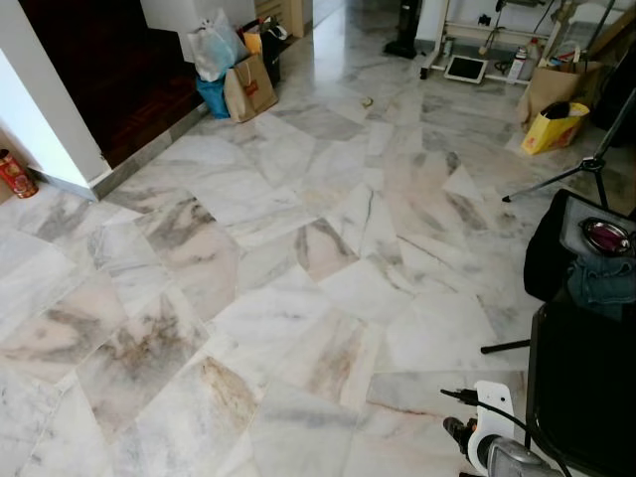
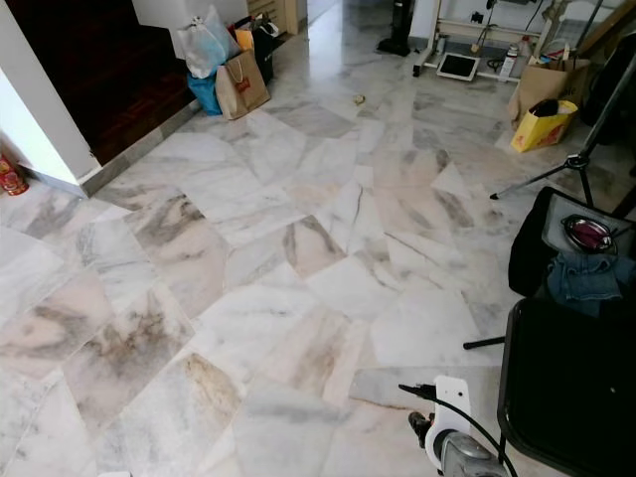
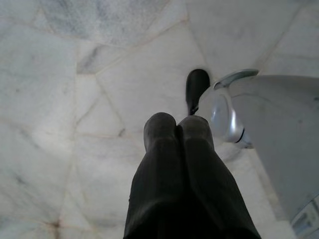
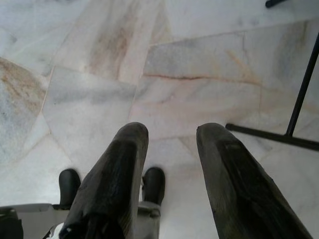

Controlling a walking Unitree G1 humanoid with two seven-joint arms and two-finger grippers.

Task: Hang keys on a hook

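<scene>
No keys and no hook anywhere I can see, so I judge the task barely started: nothing is held, and finding both is still ahead. My left gripper (image 3: pixel 177 124) hangs pointing down at the marble floor (image 1: pixel 298 248), its two fingers pressed together with nothing between them. My right gripper (image 4: pixel 172 144) also points down, fingers spread apart and empty, bare tile showing in the gap. Past the right fingertips a thin black stand leg (image 4: pixel 299 94) crosses the floor, close enough that I'd judge a swing of that arm outward could clip it. From the head camera, the right arm (image 1: pixel 497 452) shows low at the edge, and just beside it stands a black chair (image 1: pixel 581 388), with a black bag (image 1: pixel 556 248) beyond it carrying folded jeans (image 1: pixel 601 283) and a small dish (image 1: pixel 604 236). A tripod (image 1: pixel 586 169) splays its legs further out on that side. That whole right flank is crowded. Ahead and to the left of the fingers the floor runs wide open. At the far end sit shopping bags (image 1: pixel 234 70) by a dark wooden step (image 1: pixel 119 89), a yellow bag (image 1: pixel 555 127) and a white rack (image 1: pixel 477 45). A white wall corner (image 1: pixel 50 119) juts in on the left, with a red can (image 1: pixel 15 174) at its foot. I'd judge straight ahead the best lane.
</scene>
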